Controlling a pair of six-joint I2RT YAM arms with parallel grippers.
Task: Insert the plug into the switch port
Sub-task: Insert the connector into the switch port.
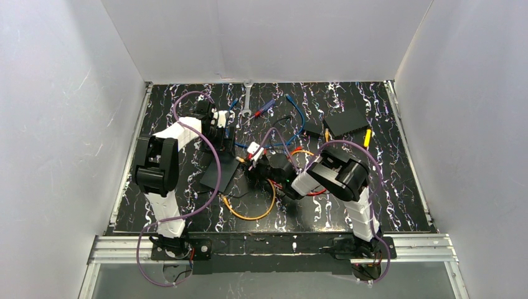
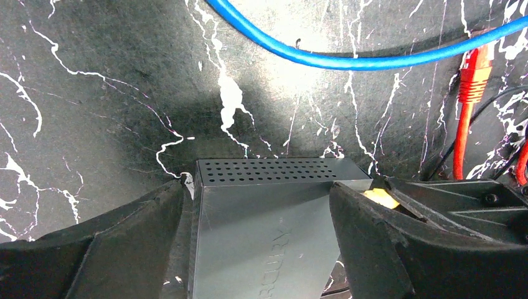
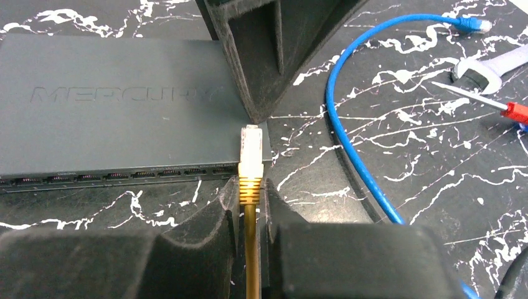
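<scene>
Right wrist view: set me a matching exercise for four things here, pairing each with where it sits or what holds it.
Things:
1. plug
2. switch
3. blue cable
4. wrench

Places:
A. between the fingers of the left pincer
B. lying loose in a curve on the table
C. gripped by the right pincer, at the switch's corner
D. beside the red-handled screwdriver

Pairs: 1-C; 2-A; 3-B; 4-D

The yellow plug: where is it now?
Right wrist view, centre: the plug, pinched in the right gripper, sits at a port-side corner of the switch, not inserted.
</scene>
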